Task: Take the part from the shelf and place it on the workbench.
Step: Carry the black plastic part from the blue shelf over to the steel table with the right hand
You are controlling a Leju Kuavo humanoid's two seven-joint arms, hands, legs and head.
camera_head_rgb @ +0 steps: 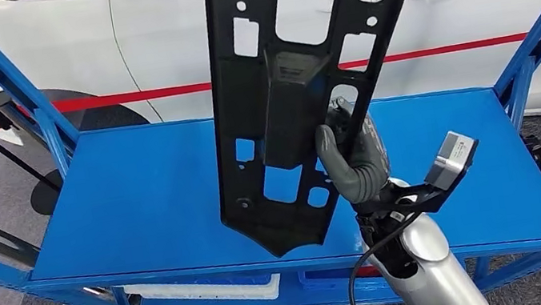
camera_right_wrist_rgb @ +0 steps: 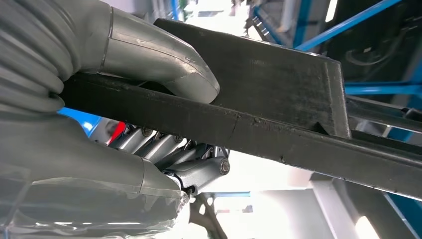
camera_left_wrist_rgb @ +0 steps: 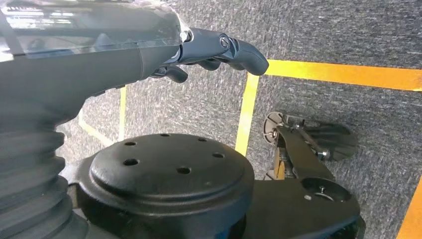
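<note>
One black part [camera_head_rgb: 276, 103], a long flat panel with many cut-outs; its upper end is cut off by the frame edge. It is held upright above the blue shelf deck [camera_head_rgb: 139, 213], lower tip near the front edge; contact with the deck cannot be told. One right hand [camera_head_rgb: 355, 158], arm raised from below, grips the part's right bar, thumb [camera_right_wrist_rgb: 164, 59] wrapped over it. One left hand [camera_left_wrist_rgb: 199, 52] holds nothing, fingers loosely curled above grey carpet with yellow lines [camera_left_wrist_rgb: 246, 112]. One white car [camera_head_rgb: 471, 1] stands behind, partly hidden.
</note>
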